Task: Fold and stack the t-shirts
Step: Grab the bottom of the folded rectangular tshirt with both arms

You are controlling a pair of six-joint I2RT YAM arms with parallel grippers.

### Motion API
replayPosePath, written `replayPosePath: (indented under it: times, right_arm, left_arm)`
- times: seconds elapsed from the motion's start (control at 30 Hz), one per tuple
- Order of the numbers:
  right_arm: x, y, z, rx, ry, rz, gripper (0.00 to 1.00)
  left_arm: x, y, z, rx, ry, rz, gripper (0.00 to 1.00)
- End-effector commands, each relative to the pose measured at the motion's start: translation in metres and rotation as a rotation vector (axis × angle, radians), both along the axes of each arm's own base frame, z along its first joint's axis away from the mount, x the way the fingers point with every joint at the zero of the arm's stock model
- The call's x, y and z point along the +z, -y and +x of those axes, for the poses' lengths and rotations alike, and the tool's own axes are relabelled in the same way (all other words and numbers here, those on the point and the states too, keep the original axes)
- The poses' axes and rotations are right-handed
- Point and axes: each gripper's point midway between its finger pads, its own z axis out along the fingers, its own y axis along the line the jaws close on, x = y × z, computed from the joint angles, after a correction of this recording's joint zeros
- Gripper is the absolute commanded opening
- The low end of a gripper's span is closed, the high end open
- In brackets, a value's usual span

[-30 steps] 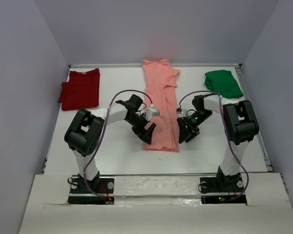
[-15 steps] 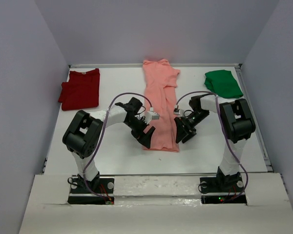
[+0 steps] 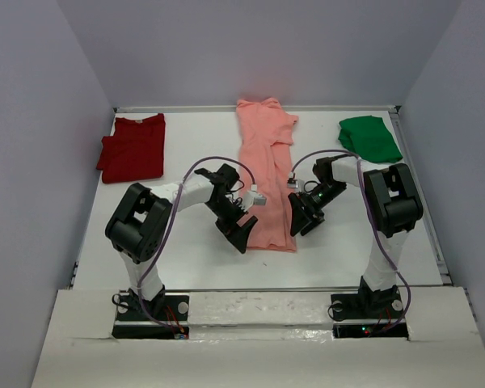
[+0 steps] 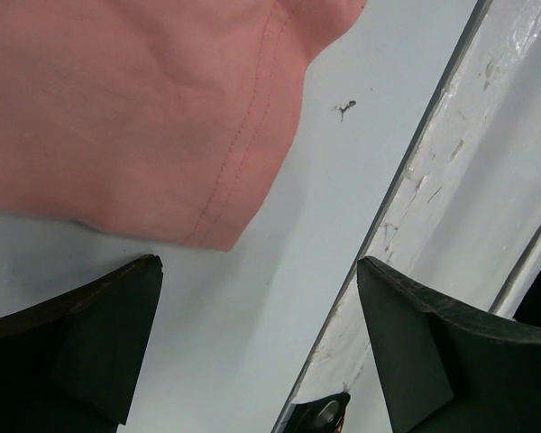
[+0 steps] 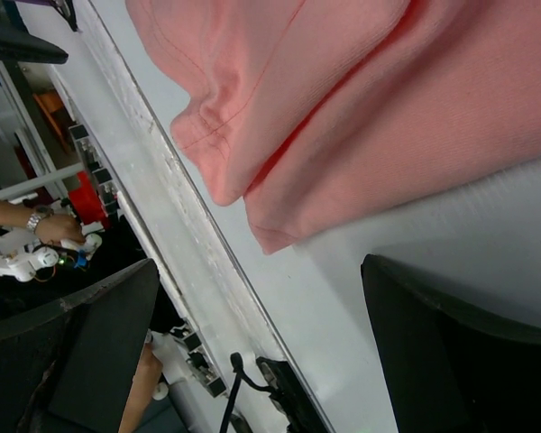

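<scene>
The salmon-pink t-shirt (image 3: 267, 174) lies folded into a long strip down the middle of the table, its near hem toward the arms. My left gripper (image 3: 241, 234) hovers open at the hem's left corner. In the left wrist view that corner (image 4: 207, 207) lies just ahead of the open gripper (image 4: 257, 264), nothing between the fingers (image 4: 81, 343). My right gripper (image 3: 297, 221) stands open at the hem's right corner (image 5: 275, 236), which lies just in front of that gripper (image 5: 259, 263). The dark red t-shirt (image 3: 133, 147) lies folded at back left. The bright green t-shirt (image 3: 370, 137) is bunched at back right.
The table's near edge strip (image 4: 451, 180) runs close behind both grippers and shows again in the right wrist view (image 5: 162, 198). A raised rim (image 3: 424, 202) borders the table's right side. Grey walls enclose three sides. A person's hand with a wristwatch (image 5: 50, 225) shows beyond the near edge.
The left gripper has moved nearer, down to the pink shirt's near left corner. The right gripper has shifted a little inward to the hem's right corner. Both stay open; the shirts have not moved.
</scene>
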Motion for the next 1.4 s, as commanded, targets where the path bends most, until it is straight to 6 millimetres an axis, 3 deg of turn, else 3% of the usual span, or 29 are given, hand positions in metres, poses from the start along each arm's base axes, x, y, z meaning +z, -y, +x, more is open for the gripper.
replayPosePath:
  times: [0.0,0.17,0.3,0.47,0.6,0.73,0.87,1.0,1.1,1.13,1.2,1.37]
  right_arm:
    - [0.005,-0.008,0.000,0.005,0.012,0.065,1.00]
    - [0.005,-0.009,0.000,0.007,0.003,0.068,0.98]
    - [0.009,-0.007,0.001,0.016,0.011,0.060,0.98]
    - [0.019,-0.008,0.004,0.018,0.040,0.072,0.98]
    - [0.023,-0.009,0.002,0.016,0.039,0.083,0.98]
    - [0.021,-0.007,-0.004,0.030,0.023,0.082,0.97]
    - [0.020,-0.006,-0.007,0.035,0.013,0.081,0.97]
    - [0.025,-0.006,-0.009,0.047,-0.002,0.094,0.97]
    - [0.027,-0.005,-0.008,0.061,-0.007,0.093,0.97]
    - [0.027,-0.005,-0.008,0.062,-0.010,0.090,0.97]
    - [0.027,-0.005,-0.006,0.064,-0.004,0.086,0.97]
    - [0.029,-0.007,-0.001,0.058,0.000,0.098,0.97]
  left_arm:
    - [0.004,0.003,-0.013,-0.053,-0.036,0.001,0.99]
    - [-0.005,0.010,-0.025,-0.060,-0.085,-0.030,0.98]
    - [-0.014,0.011,-0.033,-0.079,-0.124,-0.024,0.80]
    - [-0.021,0.009,-0.036,-0.078,-0.153,-0.005,0.78]
    - [-0.025,0.008,-0.036,-0.080,-0.162,0.003,0.55]
    - [-0.024,0.008,-0.036,-0.079,-0.150,0.010,0.20]
    - [-0.023,0.007,-0.032,-0.074,-0.117,0.026,0.00]
    - [-0.013,0.008,-0.028,-0.088,-0.094,0.025,0.00]
    - [0.002,0.011,-0.023,-0.101,-0.049,0.000,0.62]
    - [0.006,0.012,-0.022,-0.104,-0.041,-0.008,0.67]
    - [0.013,0.011,-0.020,-0.106,-0.019,-0.010,0.75]
    - [0.014,0.008,-0.016,-0.095,0.009,0.013,0.73]
